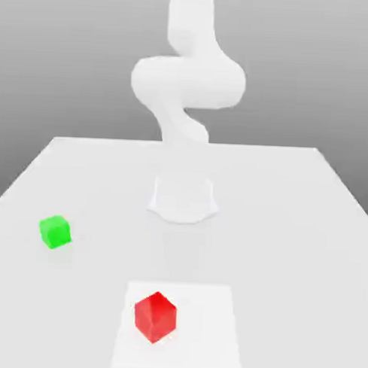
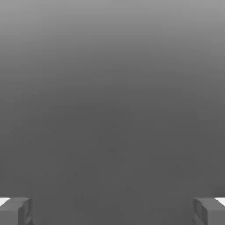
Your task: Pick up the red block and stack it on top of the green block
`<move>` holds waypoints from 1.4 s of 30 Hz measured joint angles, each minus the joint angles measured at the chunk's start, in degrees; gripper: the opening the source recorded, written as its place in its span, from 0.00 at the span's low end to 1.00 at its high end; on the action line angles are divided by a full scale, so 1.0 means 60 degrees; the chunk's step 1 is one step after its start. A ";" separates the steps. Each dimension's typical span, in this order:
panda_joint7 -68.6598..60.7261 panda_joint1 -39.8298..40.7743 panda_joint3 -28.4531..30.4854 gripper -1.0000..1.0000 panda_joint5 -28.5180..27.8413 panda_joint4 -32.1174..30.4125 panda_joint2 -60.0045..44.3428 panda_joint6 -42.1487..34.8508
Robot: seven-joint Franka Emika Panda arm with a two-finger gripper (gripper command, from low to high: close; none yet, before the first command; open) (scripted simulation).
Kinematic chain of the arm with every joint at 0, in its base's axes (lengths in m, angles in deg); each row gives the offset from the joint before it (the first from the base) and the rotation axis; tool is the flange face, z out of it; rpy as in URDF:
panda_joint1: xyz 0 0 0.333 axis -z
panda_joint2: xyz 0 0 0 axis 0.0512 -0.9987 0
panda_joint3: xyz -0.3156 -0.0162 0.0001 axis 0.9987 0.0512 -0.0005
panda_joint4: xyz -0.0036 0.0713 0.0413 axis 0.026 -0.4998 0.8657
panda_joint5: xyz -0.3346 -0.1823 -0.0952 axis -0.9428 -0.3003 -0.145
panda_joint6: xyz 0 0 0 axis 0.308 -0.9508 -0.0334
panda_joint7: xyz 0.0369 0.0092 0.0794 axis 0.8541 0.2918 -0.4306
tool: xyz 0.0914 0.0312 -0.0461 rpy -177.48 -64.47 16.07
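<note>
End effector (image 2: 112, 212) open, fingers wide apart, nothing between them. Bright red cube-shaped block (image 1: 155, 317) on white square patch (image 1: 207, 327) of pale grey counter (image 1: 290, 244); bright green cube-shaped block (image 1: 55, 232) apart, toward exterior view's left.

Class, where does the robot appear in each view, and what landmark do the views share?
Exterior view: the arm is upper middle, higher in the picture than the red block.
Hand view: the gripper has its fingers wide apart.
Shared landmark: apparently the grey backdrop.
</note>
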State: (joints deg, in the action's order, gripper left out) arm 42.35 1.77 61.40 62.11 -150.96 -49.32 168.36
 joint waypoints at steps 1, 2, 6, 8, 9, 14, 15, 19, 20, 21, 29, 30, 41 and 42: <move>-0.0335 -0.0064 0.0094 0.50 -0.0041 -0.0166 -0.0378 0.0198; -0.0653 -0.0141 0.0201 0.50 -0.0088 -0.0325 -0.0738 0.0387; -0.1918 -0.0425 0.0636 0.50 -0.0216 -0.0938 -0.2128 0.1117; -0.2574 -0.0553 0.0853 0.50 -0.0239 -0.1242 -0.2816 0.1479; -0.2913 -0.0606 0.0952 0.50 -0.0234 -0.1394 -0.3161 0.1661; -0.4696 -0.0833 0.1396 0.50 -0.0088 -0.2154 -0.4893 0.2568; -0.5074 -0.0856 0.1455 0.50 -0.0028 -0.2306 -0.5242 0.2750; -0.6633 -0.0888 0.1614 0.50 0.0279 -0.2914 -0.6644 0.3475; -0.7035 -0.0832 0.1581 0.50 0.0370 -0.3065 -0.6995 0.3656; -0.7353 -0.0808 0.1553 0.50 0.0481 -0.3157 -0.7346 0.3868; -0.8295 -0.0244 0.0797 0.00 0.1437 -0.2981 -0.9409 0.5512; -0.8293 -0.0243 0.0796 0.00 0.1435 -0.2981 -0.9408 0.5507; -0.7203 -0.0029 0.1473 0.00 0.0247 -0.3380 -0.7417 0.3942; -0.6821 0.0372 0.1683 0.00 -0.0010 -0.3496 -0.7178 0.3835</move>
State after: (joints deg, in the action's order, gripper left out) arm 1.43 4.00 71.49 62.05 -171.94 -92.39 191.37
